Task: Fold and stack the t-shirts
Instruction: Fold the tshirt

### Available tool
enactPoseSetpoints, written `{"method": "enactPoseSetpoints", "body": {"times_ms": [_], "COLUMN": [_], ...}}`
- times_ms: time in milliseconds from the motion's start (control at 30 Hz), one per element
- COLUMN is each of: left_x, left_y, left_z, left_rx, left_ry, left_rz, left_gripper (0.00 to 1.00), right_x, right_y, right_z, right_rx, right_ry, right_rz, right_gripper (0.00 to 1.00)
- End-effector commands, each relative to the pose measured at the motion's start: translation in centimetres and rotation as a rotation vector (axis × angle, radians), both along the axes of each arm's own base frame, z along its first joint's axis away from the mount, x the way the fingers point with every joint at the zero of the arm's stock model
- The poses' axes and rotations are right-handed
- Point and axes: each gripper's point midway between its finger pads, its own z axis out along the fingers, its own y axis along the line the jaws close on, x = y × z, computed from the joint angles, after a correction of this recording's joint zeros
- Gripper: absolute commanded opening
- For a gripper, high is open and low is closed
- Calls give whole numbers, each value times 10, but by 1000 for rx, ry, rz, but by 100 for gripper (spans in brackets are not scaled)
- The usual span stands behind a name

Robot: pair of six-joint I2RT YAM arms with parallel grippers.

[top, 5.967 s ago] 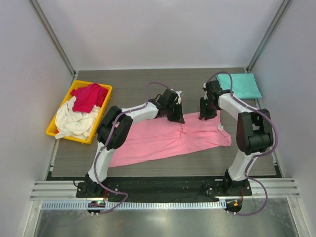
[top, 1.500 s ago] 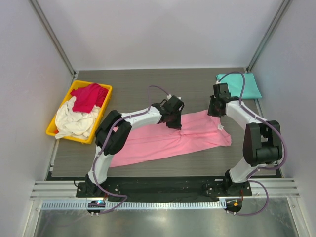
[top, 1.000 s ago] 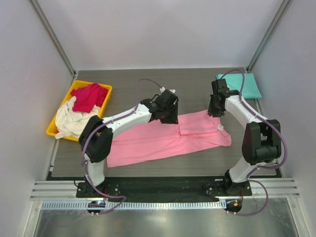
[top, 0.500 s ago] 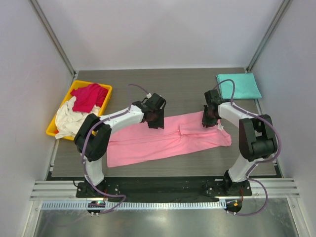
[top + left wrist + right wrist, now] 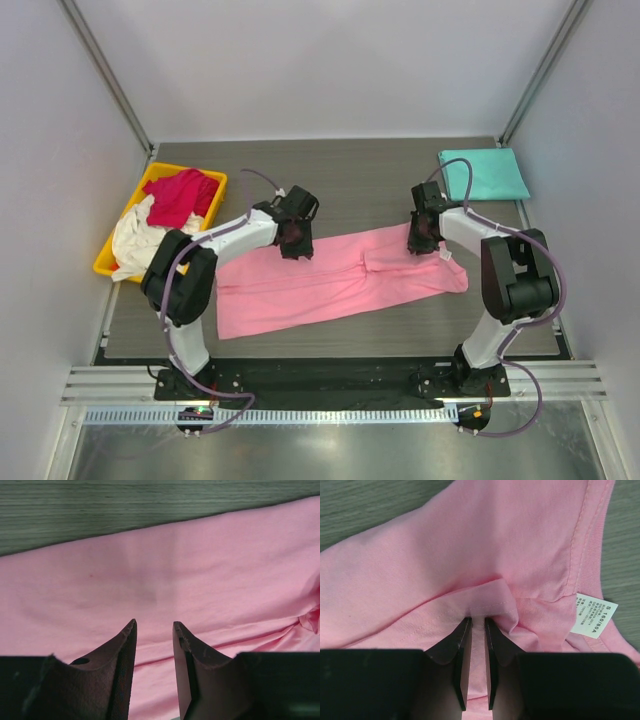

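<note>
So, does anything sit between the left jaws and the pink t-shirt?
Nothing visible does. The left gripper has its jaws open directly over bare cloth of the pink t-shirt, with no other item in the gap.

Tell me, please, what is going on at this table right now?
Two robot arms are working on the pink t-shirt, which lies spread along the table. The left gripper hovers open over its left half, holding nothing. The right gripper sits at a raised fold near the size label, fingers nearly together; whether it grips is unclear. A teal t-shirt lies folded at the far right corner. The red t-shirt and white t-shirt are heaped in the yellow bin.
</note>
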Motion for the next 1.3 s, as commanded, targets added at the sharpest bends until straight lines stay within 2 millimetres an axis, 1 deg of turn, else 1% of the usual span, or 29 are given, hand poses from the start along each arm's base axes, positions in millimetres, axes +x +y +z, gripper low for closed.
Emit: {"method": "enactPoseSetpoints", "body": {"times_ms": [0, 33, 67, 133, 167, 200, 233, 267, 300, 367, 400, 467, 500, 567, 600, 633, 667, 700, 733, 767, 800, 867, 900, 967, 1067, 1167, 1200, 1233, 1267], "left_x": [2, 2, 1, -2, -6, -10, -15, -20, -24, -38, -45, -58, -65, -72, -80, -84, -84, -94, -99, -100, -106, -111, -116, -122, -129, -136, -142, -143, -150], "left_y": [13, 14, 15, 21, 23, 24, 27, 29, 29, 30, 27, 26, 22, 19, 18, 16, 12, 11, 6, 0, -5, -8, -11, -12, -11, -18, -24, -31, -40], "left_z": [45, 64, 73, 86, 97, 100, 98, 103, 102, 91, 89, 75, 72, 63, 51, 43, 38, 28, 21, 18, 15, 6, 3, -10, -27, -32, -31, -30, -30], "left_rx": [-9, -34, -38, -40, -46, -51, -50, -58, -64, -76, -89, -87, -90, -82, -65, -64, -66, -56, -62, -78, -77, -65, -60, -45, -36, -47, -59, -80, -93], "left_ry": [-91, -131, -149, -176, -196, -200, -195, -200, -195, -159, -155, -127, -123, -108, -87, -76, -82, -59, -43, -45, -41, -32, -28, -21, 6, 9, 11, 0, -3], "left_rz": [7, 8, 6, 2, -14, -24, -29, -36, -44, -57, -71, -86, -104, -116, -129, -132, -134, -148, -154, -162, -180, -184, -194, -192, -186, -193, -200, -204, -224], "left_gripper": [36, 37, 37, 38, 38, 38, 38, 38, 38, 38, 38, 38, 38, 38, 38, 38, 38, 38, 38, 38, 37, 37, 37, 37, 37, 37, 37, 37, 37], "right_x": [26, 29, 34, 55, 61, 81, 90, 99, 121, 141, 160, 177, 192, 206, 220, 223, 230, 239, 242, 246, 255, 260, 265, 268, 271, 266, 257, 252, 247], "right_y": [4, 4, 4, 6, 8, 13, 15, 17, 24, 34, 40, 48, 53, 56, 60, 61, 63, 72, 78, 83, 89, 92, 97, 99, 106, 105, 105, 104, 105], "right_z": [-8, -15, -17, -11, -19, -9, -8, -15, -4, -2, -3, -3, -2, -1, 11, -1, 1, 7, -2, -2, 7, 6, 13, 17, 35, 69, 93, 110, 123], "right_rx": [-13, -17, -23, -34, -35, -27, -23, -22, -9, 18, 29, 50, 56, 59, 63, 62, 66, 105, 123, 142, 162, 169, 183, 191, 210, 200, 199, 200, 206], "right_ry": [-70, -59, -63, -101, -89, -136, -144, -139, -187, -216, -234, -252, -273, -291, -329, -315, -328, -350, -342, -348, -375, -380, -400, -409, -434, -449, -467, -487, -501], "right_rz": [39, 48, 52, 68, 74, 81, 89, 96, 104, 139, 153, 184, 195, 209, 212, 214, 217, 239, 254, 269, 284, 288, 300, 306, 337, 328, 322, 319, 307], "right_gripper": [22, 22, 22, 22, 22, 22, 22, 22, 22, 22, 22, 22, 23, 24, 24, 24, 24, 24, 25, 25, 26, 26, 27, 27, 29, 33, 36, 37, 40]}}
